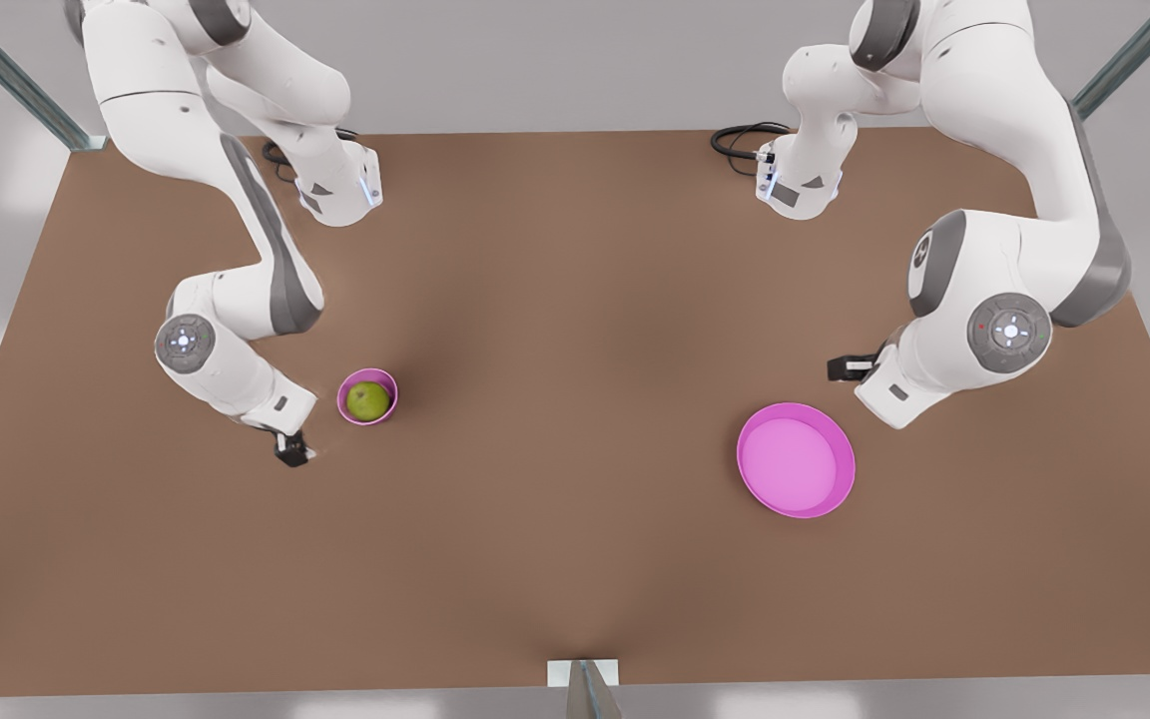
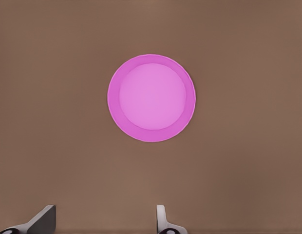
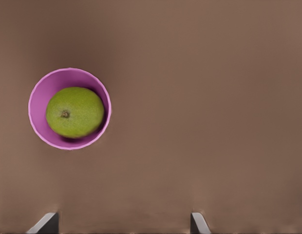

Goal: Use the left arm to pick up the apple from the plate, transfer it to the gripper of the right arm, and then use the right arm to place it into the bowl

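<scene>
Front view, working from its left. The right tool (image 1: 292, 449) hangs low over the counter (image 1: 575, 559), released, fingers apart with nothing between them. The bowl (image 1: 367, 396) stands just beside this tool, toward the counter's middle, and the apple (image 1: 368, 401) sits inside it, filling most of the well.

Right wrist view adds detail the front view lacks: the apple (image 3: 75, 111) lies with its stem end up, its skin finely speckled, and a crescent of the bowl's (image 3: 40, 97) paler inside wall shows on one side of it. The two fingertips (image 3: 45, 224) of the right tool stand wide apart over bare counter, clear of the bowl.

Middle of the counter is bare brown surface.

On the front view's right, the left tool (image 1: 840, 368) is held above the counter, near the plate (image 1: 796, 459) but not touching it. The left arm (image 1: 1009, 300) hides most of the tool there. Left wrist view settles its state: fingertips (image 2: 41, 222) spread, released, holding nothing, with the plate (image 2: 151, 97) seen whole ahead of them.

A black cable (image 1: 743, 140) loops at the arm's base.
</scene>
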### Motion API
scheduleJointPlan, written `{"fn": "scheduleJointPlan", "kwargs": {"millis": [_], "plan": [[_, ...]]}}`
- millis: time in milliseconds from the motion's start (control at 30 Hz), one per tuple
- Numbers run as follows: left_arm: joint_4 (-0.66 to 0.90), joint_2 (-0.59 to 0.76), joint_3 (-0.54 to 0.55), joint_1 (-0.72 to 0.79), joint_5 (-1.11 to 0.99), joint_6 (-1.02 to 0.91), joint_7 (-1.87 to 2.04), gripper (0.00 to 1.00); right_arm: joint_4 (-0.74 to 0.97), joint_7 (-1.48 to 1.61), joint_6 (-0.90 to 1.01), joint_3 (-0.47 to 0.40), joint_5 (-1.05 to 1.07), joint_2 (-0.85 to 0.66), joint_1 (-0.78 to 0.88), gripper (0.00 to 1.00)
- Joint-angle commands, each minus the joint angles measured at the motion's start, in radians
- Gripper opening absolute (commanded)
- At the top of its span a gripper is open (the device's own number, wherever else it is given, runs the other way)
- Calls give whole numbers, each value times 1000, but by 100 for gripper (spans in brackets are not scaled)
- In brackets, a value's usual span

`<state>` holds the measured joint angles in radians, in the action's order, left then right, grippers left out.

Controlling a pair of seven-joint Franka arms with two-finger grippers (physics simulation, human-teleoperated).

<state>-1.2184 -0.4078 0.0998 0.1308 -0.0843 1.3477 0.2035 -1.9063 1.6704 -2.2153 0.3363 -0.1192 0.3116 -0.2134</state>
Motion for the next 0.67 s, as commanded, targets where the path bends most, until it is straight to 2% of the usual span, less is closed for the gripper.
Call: {"fn": "scheduleJointPlan", "kwargs": {"millis": [0,33,67,100,200,300,400,633], "plan": [[0,1,0,0,0,-2,8,100,76,-1457,183,-118,-48,70,49,100],[0,1,0,0,0,-2,8,100,200,-1545,348,-177,-14,118,72,100],[0,1,1,0,-2,-2,8,100,460,-1568,645,-250,9,193,104,100],[0,1,1,3,0,-2,8,100,596,-1568,793,-295,1,218,132,100],[0,-2,1,0,0,-21,5,100,569,-1795,890,-309,-27,32,166,100],[0,-2,1,1,0,-21,8,100,452,-1841,878,-303,1,-109,167,100],[0,-2,0,-2,0,-22,2,100,377,-1830,795,-304,26,-160,169,100],[0,-2,0,-2,0,-24,4,100,362,-1832,776,-309,44,-174,166,100]]}}
